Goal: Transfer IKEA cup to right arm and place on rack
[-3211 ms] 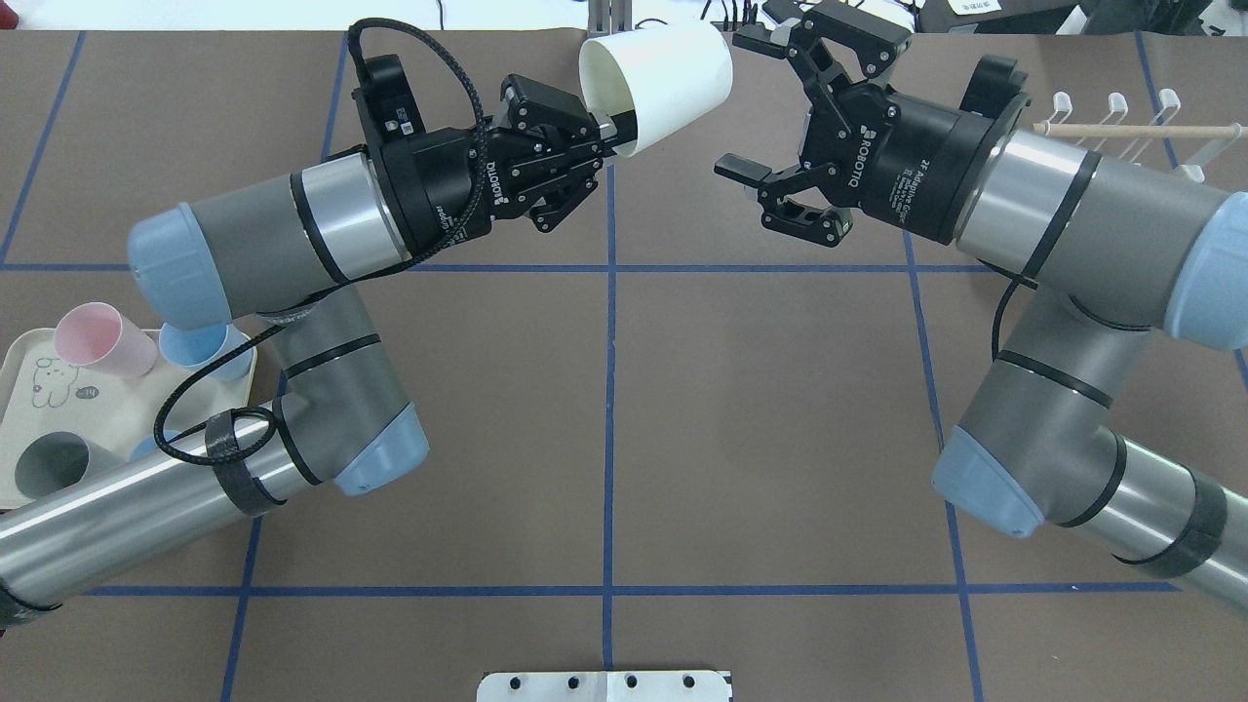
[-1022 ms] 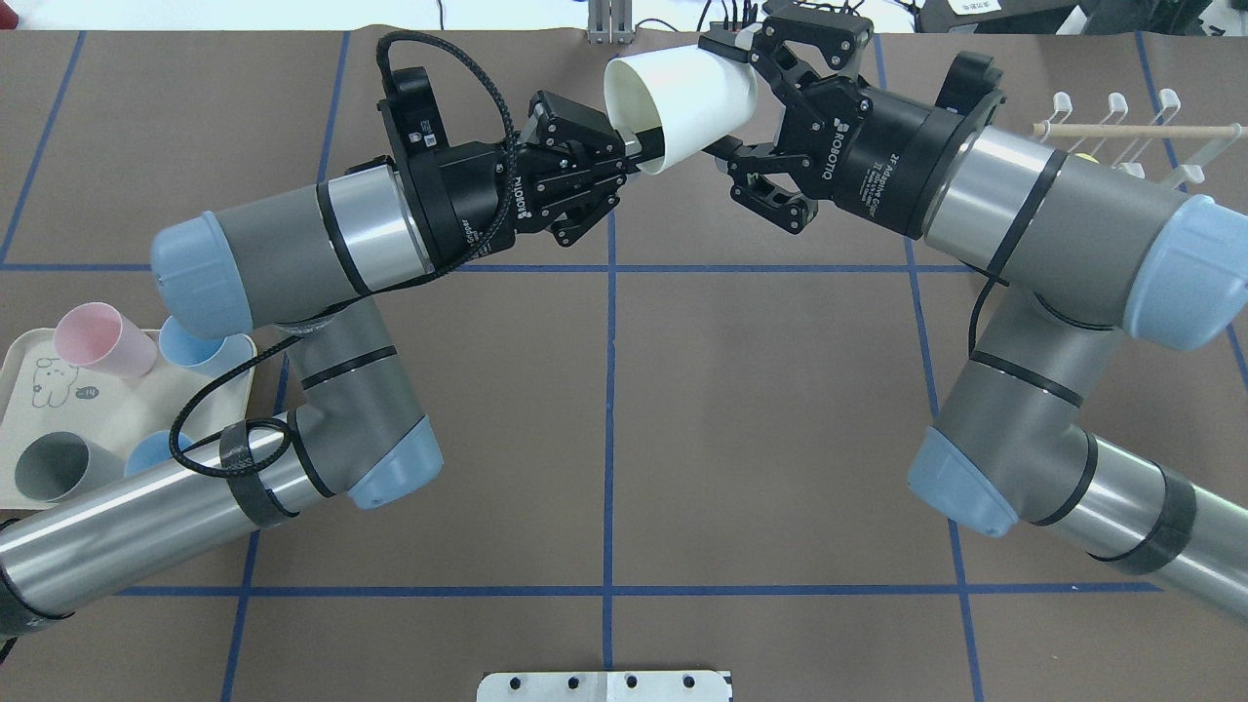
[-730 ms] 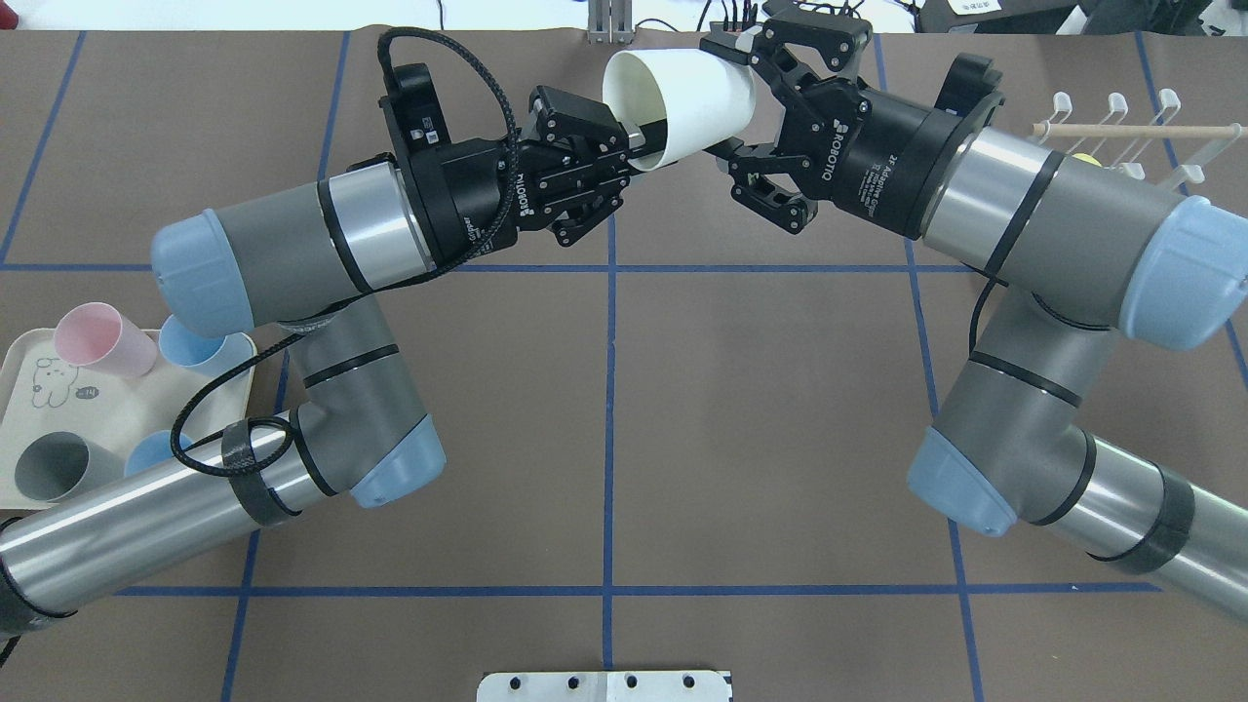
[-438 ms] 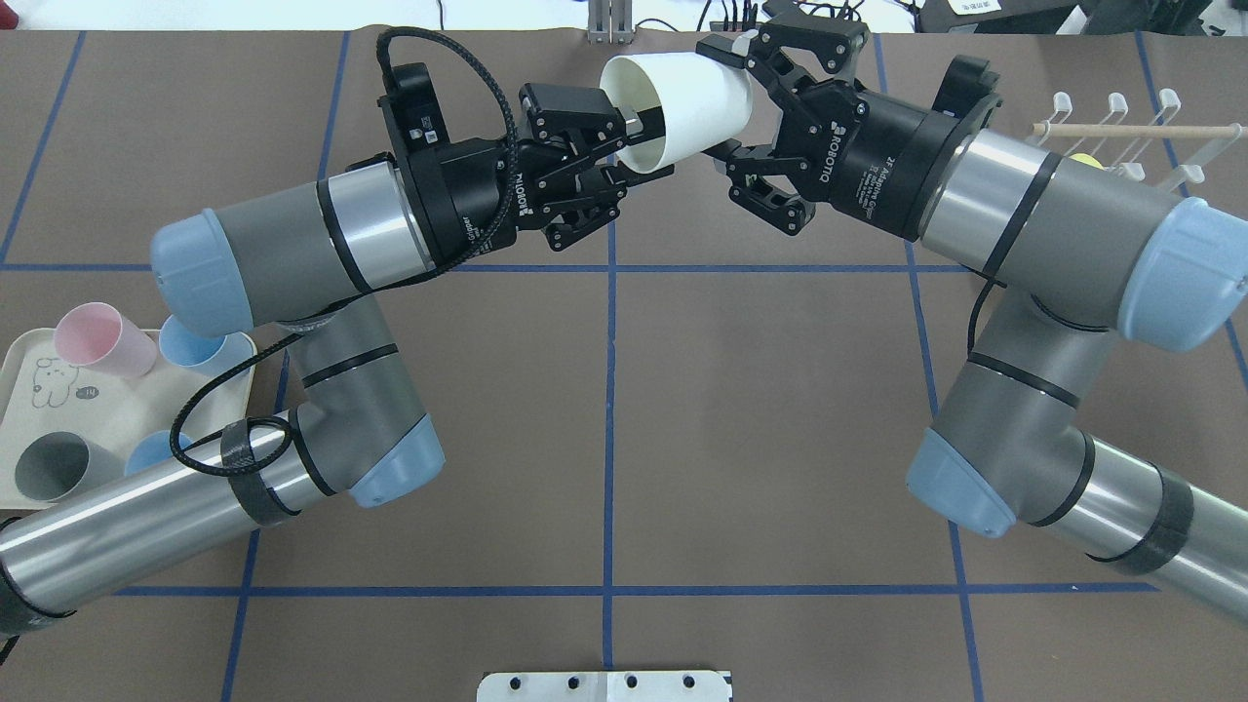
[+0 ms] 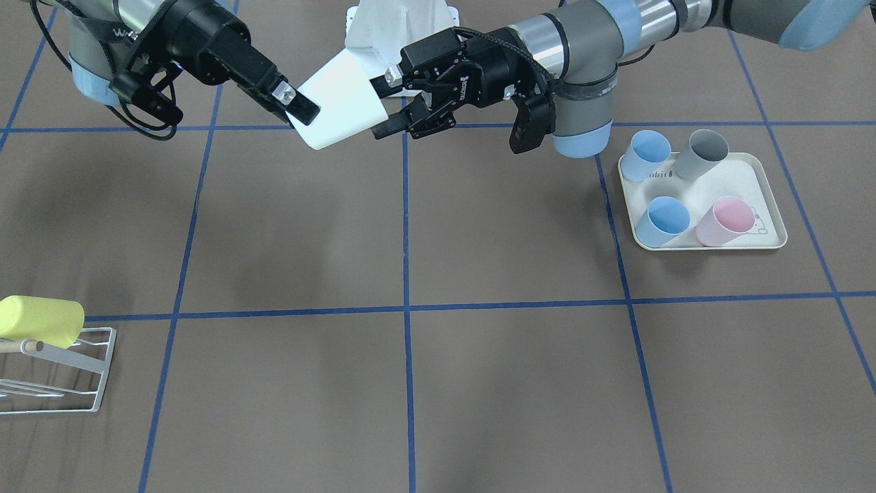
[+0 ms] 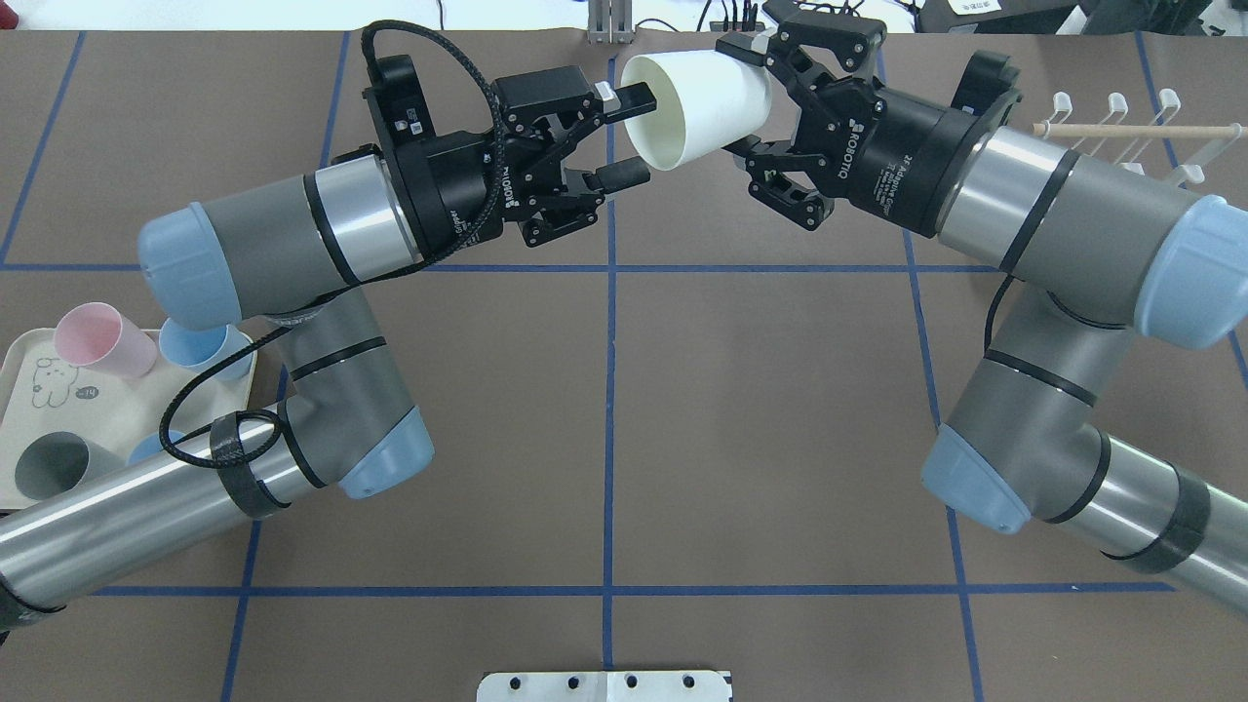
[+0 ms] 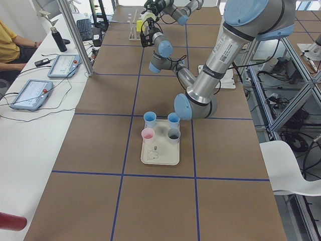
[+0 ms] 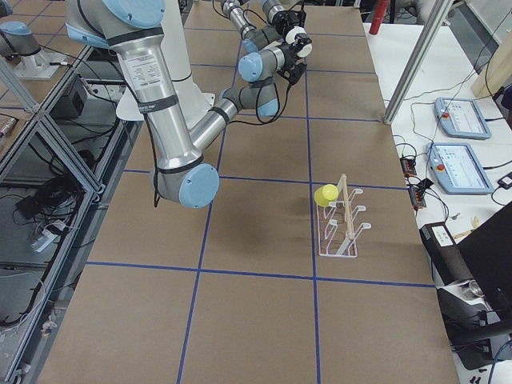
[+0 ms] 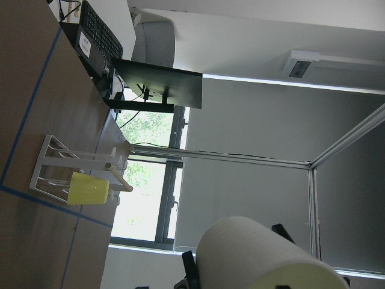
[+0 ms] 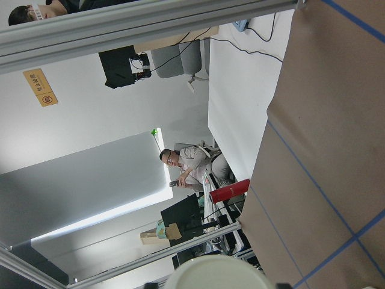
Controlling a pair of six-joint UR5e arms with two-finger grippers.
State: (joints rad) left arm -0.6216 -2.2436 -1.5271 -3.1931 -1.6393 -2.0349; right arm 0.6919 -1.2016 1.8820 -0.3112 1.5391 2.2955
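Observation:
The white IKEA cup [image 6: 697, 102] hangs on its side high above the table's far middle, mouth toward the left arm. My right gripper [image 6: 746, 97] is shut on its base end; in the front-facing view one of its fingers [image 5: 294, 103] presses the cup [image 5: 339, 103]. My left gripper [image 6: 648, 134] is open, fingers spread to either side of the cup's rim. The white wire rack [image 6: 1121, 127] with its wooden rod stands at the far right, behind the right arm, and bears a yellow cup [image 5: 41, 320]. The left wrist view shows the cup [image 9: 264, 253] close below and the rack [image 9: 72, 174] beyond.
A cream tray [image 6: 19, 380] at the table's left end carries a pink cup [image 6: 93, 336], two blue cups and a grey cup [image 6: 49, 466], partly under the left arm. A person sits at a side desk [image 7: 10, 45] with tablets.
My left gripper has opened, let go of the cup's rim and drawn back a little. The right gripper closed in on the cup's base and now carries it, slightly shifted right.

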